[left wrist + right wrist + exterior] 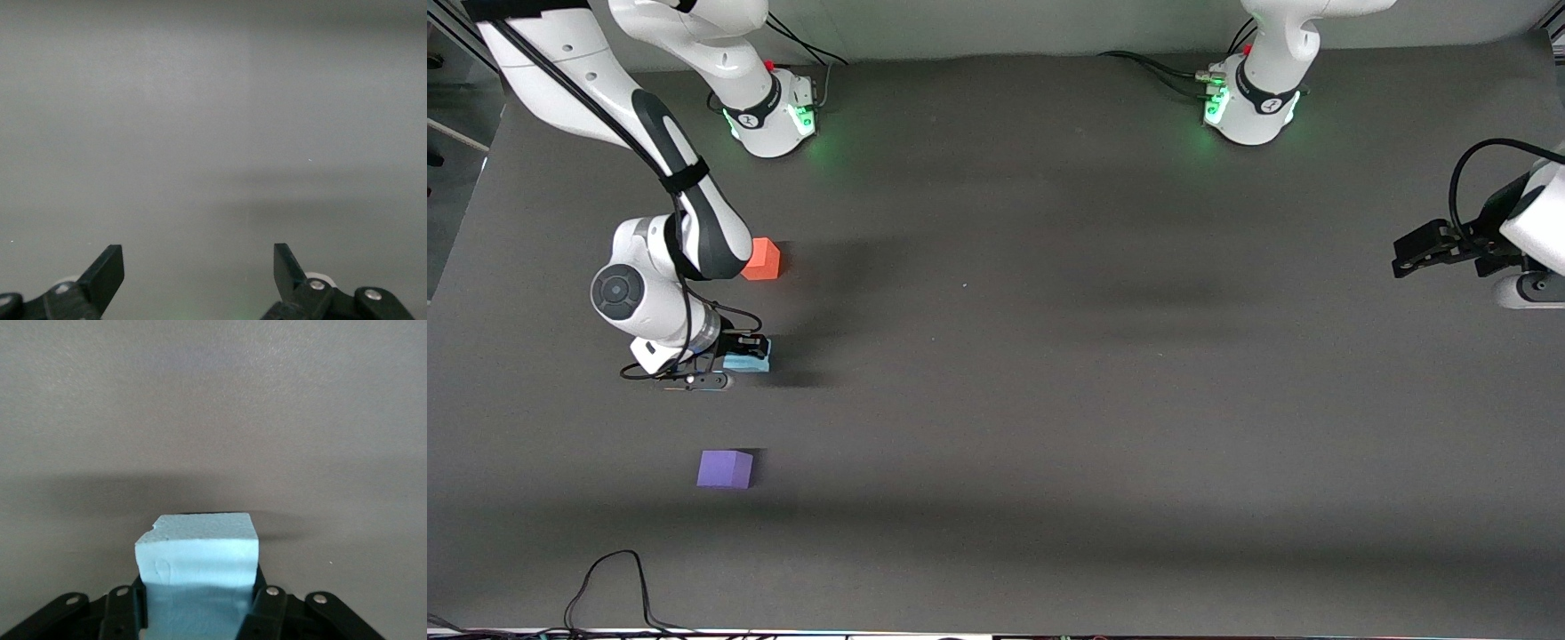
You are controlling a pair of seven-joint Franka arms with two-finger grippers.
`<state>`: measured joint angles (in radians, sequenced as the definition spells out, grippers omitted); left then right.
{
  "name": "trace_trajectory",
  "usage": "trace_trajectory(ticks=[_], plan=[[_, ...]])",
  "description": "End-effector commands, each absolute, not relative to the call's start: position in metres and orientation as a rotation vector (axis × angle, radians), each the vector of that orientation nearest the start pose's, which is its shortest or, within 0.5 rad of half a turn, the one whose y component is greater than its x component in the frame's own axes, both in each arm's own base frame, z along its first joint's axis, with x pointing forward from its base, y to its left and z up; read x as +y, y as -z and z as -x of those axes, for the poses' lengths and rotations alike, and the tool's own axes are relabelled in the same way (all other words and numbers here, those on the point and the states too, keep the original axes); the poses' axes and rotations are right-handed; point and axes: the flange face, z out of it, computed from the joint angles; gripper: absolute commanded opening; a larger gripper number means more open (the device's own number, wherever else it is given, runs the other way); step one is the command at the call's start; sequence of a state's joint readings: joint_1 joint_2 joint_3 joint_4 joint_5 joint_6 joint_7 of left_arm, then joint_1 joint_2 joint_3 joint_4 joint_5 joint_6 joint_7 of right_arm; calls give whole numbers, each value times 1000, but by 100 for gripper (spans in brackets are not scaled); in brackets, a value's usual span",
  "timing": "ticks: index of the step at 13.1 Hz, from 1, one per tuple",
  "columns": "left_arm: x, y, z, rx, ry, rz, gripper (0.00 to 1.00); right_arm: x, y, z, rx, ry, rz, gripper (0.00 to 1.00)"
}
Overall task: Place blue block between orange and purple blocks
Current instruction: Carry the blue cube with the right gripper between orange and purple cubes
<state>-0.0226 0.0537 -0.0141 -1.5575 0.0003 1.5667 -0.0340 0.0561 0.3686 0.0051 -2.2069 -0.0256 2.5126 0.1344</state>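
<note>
Blue block [197, 560] clamped in right hand [734, 359], between orange block [762, 259] and purple block [725, 468], left hand [199, 280] apart, waiting.

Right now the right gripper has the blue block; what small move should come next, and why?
Probably ease the right gripper open and set the blue block down here. It is shut on the block, which already sits roughly midway between the orange block and the purple block, close to their line. The left gripper waits open at its own end.
</note>
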Motion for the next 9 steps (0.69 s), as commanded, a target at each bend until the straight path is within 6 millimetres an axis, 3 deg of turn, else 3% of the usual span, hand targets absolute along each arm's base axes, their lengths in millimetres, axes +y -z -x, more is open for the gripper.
trace_trajectory(ticks=[1,2,3,4,6,7,8,9], plan=[[-20,-602,-562,29,-62,3126,100,34,-198,-546,69,-78,3152,39],[-19,-600,-562,19,-74,3137,100,34,-196,-546,71,-86,3153,42],[-19,-598,-564,19,-82,3136,100,34,-195,-546,71,-88,3153,59],[-21,-598,-563,24,-86,3133,100,33,-196,-546,76,-86,3153,100],[-21,-600,-562,29,-84,3133,100,32,-206,-548,81,-69,3153,100],[-22,-600,-562,31,-86,3133,100,32,-221,-550,89,-40,3152,100],[-22,-599,-563,31,-84,3133,100,32,-238,-551,94,-30,3151,100],[-21,-597,-564,29,-89,3134,100,31,-268,-552,102,-16,3150,100]])
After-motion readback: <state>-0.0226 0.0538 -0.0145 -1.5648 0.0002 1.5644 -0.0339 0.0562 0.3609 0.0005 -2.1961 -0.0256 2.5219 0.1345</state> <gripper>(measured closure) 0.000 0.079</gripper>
